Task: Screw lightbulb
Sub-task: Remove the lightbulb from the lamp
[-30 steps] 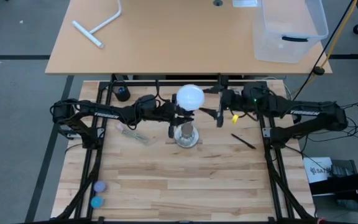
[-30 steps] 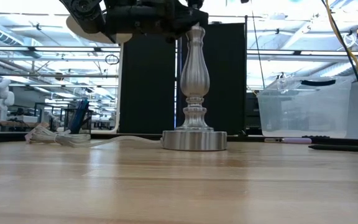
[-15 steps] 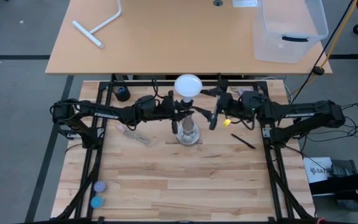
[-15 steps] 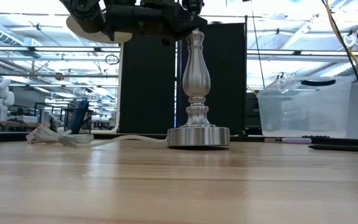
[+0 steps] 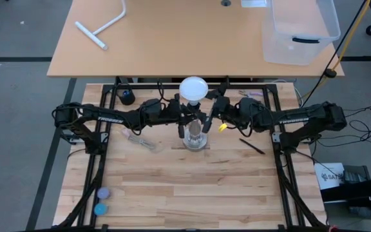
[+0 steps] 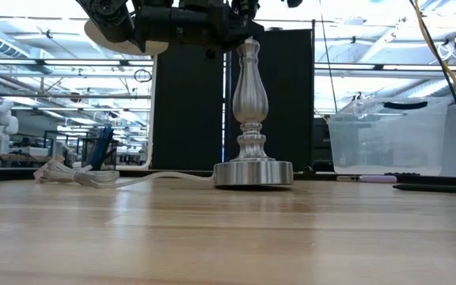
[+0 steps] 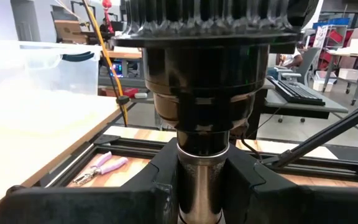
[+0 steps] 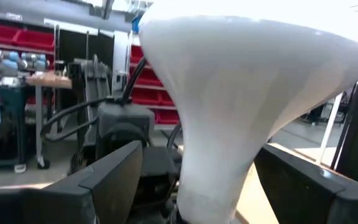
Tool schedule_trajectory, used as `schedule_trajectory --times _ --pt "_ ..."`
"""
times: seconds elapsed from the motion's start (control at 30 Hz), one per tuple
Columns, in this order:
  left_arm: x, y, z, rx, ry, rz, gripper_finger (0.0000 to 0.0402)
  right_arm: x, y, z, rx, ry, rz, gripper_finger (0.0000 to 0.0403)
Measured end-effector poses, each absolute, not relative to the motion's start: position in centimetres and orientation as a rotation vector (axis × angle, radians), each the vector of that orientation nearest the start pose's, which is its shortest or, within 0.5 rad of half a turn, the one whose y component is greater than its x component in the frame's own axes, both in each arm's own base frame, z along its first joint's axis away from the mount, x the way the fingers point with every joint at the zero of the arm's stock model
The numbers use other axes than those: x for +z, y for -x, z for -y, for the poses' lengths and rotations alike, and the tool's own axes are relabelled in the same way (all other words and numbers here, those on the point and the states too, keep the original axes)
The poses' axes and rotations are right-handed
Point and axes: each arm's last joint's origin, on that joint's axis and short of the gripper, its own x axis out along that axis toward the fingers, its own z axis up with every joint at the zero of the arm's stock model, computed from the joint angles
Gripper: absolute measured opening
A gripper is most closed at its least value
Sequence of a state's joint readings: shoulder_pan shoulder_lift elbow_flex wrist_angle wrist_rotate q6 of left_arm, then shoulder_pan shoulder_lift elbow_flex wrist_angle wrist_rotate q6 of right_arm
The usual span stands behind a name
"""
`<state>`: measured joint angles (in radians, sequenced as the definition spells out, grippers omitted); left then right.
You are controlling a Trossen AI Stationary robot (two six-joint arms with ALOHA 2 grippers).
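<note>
**My right hand is ready to grab the bulb**

The lightbulb (image 5: 194,89) sits on the very top of the lamp post (image 6: 249,95). Its round white end points up and its thin end points down into the post's black top (image 7: 204,93). So the bulb stands straight up and down, in line with the post. I cannot tell how far its screw end is in.

My left gripper (image 5: 189,122) comes at the post from the left side. Its 2 fingers (image 7: 160,186) are squeezed on the shiny metal part, just under the black top. I think it is there to keep the post from tipping or spinning.

My right gripper (image 5: 210,109) comes at the post from the right side, up high by the bulb. It is the nearer hand to the bulb. Its 2 fingers (image 8: 110,180) are spread wide, 1 on each side of the bulb's thin neck. I see gaps on both sides, so it is not holding anything.

The bulb is right in front of my right hand, between the fingers. I think the next job is to close them softly on the neck and then turn the bulb around its up-and-down line.
</note>
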<state>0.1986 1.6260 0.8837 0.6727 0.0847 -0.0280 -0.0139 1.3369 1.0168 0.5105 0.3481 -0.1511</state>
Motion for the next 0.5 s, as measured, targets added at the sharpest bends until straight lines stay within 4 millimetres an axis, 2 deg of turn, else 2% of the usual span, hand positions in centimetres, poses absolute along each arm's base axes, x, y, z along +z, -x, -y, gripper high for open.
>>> schedule_trajectory --times 0.17,0.27,0.5 --pt "23.9 -34.58 -6.6 0.111 0.032 -0.068 0.0072 36.06 -30.66 1.58 -0.383 0.121 0.226 0.0297" --pt "23.9 -34.58 -6.6 0.111 0.032 -0.068 0.0072 36.08 -30.65 1.91 -0.389 0.107 0.232 0.028" --pt "23.9 -34.59 -6.53 0.11 0.033 -0.068 0.0072 36.01 -30.68 2.15 -0.391 0.095 0.23 0.0181"
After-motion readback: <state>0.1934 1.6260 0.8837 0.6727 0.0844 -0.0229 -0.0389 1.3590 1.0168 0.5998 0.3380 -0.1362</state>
